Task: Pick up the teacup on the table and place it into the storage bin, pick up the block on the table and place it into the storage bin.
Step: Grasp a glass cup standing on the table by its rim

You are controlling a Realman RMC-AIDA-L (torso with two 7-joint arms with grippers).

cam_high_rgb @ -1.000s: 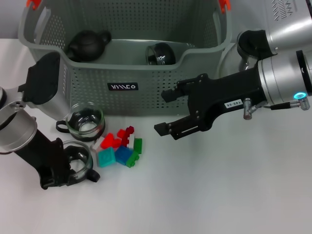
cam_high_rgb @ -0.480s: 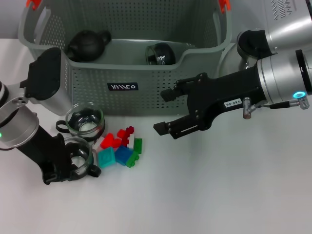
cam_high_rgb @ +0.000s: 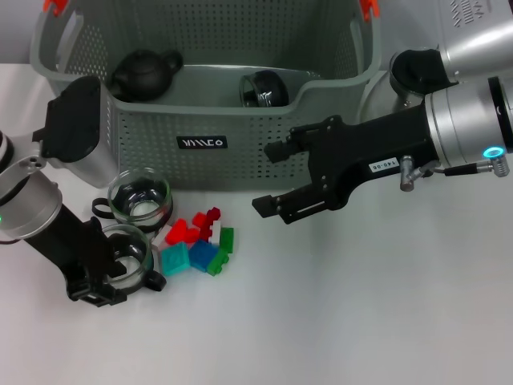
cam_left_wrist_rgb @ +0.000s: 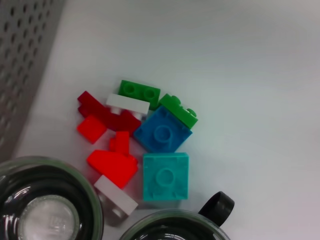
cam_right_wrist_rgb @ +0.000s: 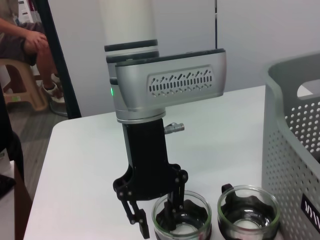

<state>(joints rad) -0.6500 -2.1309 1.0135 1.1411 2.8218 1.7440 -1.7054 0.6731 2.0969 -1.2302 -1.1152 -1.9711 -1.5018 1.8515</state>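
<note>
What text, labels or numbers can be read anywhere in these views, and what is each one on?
White lettering on the black label on the storage bin: stylised, not readable.
Small white sticker on the right claw: print too small to read.
Nothing else carries text.

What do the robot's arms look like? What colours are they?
Both arms are silver tubes ending in black parts. The right end effector is black with a small white sticker, and a blue ring glows on that arm. The left end effector is black too, below a silver box with slanted vent slots and a tiny green light.
</note>
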